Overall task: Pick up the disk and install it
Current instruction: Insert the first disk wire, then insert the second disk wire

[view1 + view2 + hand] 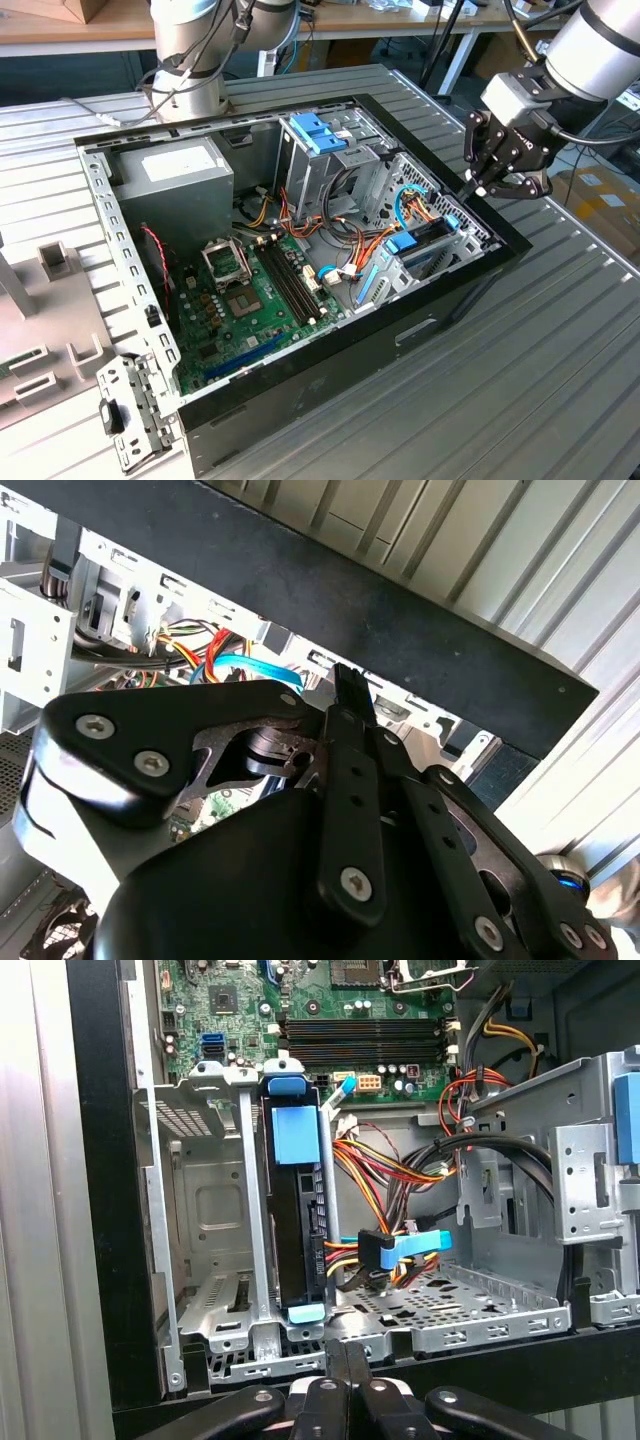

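The disk point(298, 1222), a dark drive in a light blue carrier, stands on edge in a slot of the metal drive cage point(200, 1210) inside the open computer case. In the exterior view the disk point(418, 243) sits low in the case, towards that view's right. My gripper point(470, 190) hovers just above the case's black rim, beside the cage, apart from the disk. Both wrist views show its black fingertips point(346, 1358) pressed together with nothing between them, the gripper point(350, 685) pointing at the rim.
A blue-latched bracket point(322, 135) tops the taller cage at the back. Orange, red and blue cables point(385, 1185) run beside the disk. The motherboard point(250, 290) and power supply point(175, 175) fill the case's other half. A loose metal bracket point(130, 415) lies outside on the ribbed table.
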`<state>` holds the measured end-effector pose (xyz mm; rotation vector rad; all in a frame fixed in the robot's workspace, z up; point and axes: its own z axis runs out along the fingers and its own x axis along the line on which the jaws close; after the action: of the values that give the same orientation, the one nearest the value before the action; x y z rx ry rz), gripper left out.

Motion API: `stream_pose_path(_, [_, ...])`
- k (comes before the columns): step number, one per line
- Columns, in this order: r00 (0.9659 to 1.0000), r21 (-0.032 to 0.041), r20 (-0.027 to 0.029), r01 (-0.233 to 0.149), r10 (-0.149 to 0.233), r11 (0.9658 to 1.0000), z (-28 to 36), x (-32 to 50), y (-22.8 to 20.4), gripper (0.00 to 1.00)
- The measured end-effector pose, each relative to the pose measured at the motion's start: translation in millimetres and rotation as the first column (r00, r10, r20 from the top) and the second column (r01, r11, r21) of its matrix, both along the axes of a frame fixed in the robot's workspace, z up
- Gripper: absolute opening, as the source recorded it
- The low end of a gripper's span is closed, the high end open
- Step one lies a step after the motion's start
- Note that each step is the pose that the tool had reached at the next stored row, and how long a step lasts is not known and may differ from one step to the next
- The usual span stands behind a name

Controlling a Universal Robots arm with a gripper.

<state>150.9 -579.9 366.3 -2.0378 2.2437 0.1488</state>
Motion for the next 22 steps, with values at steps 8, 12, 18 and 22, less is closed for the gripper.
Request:
stream_pose_path(8, [1.0,0.0,0.0,0.0,0.0,1.0,0.1,0.0,0.0,0.11])
stream_pose_path(12, [1.0,0.0001,0.0001,0.0,0.0,1.0,0.0,-2.2,0.0,0.11])
stream_pose_path(18, [1.0,0.0001,0.0043,0.0,0.0,1.0,0.0,-23.7,0.0,0.11])
stream_pose_path(22, [1.0,0.0001,0.0048,0.0,0.0,1.0,0.0,-31.7,0.0,0.11])
